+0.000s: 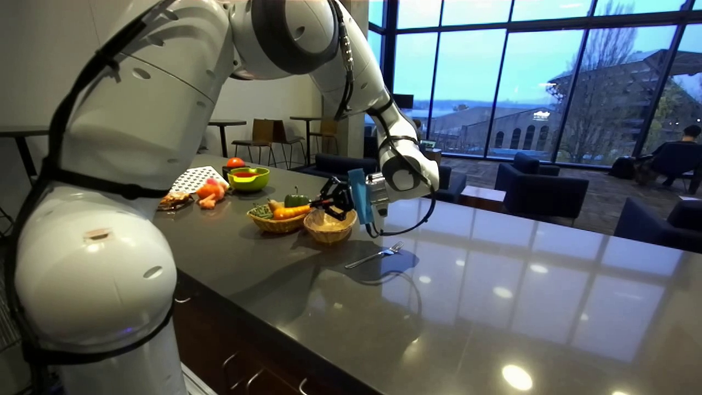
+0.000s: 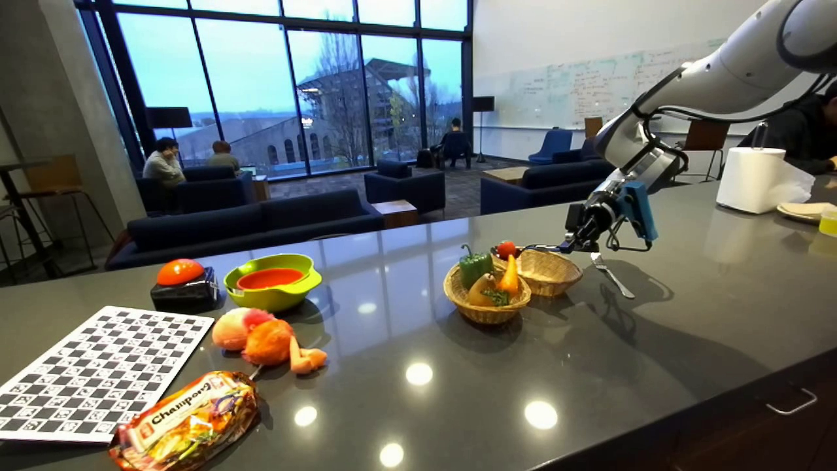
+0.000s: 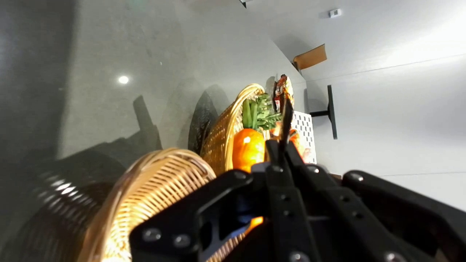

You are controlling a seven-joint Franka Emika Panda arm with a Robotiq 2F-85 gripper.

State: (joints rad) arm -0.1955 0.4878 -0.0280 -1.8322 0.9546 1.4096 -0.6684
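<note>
My gripper (image 3: 281,147) is shut on a thin dark utensil (image 3: 287,120), seen edge-on in the wrist view; its exact kind is hard to tell. In an exterior view the utensil (image 2: 544,248) juts sideways from the gripper (image 2: 569,247) over a small wicker basket (image 2: 549,286). Next to that basket stands a wicker basket of vegetables (image 2: 487,315) with a green pepper (image 2: 475,268), an orange carrot (image 2: 509,278) and leafy greens (image 3: 265,114). A round red item (image 2: 506,248) shows behind them. On the counter below the gripper lies a metal fork (image 1: 375,256).
Farther along the counter are a green bowl (image 2: 271,297), a red button on a black box (image 2: 183,275), a plush toy (image 2: 268,340), a checkered board (image 2: 91,373) and a noodle packet (image 2: 189,422). A paper towel roll (image 2: 749,180) stands at the opposite end.
</note>
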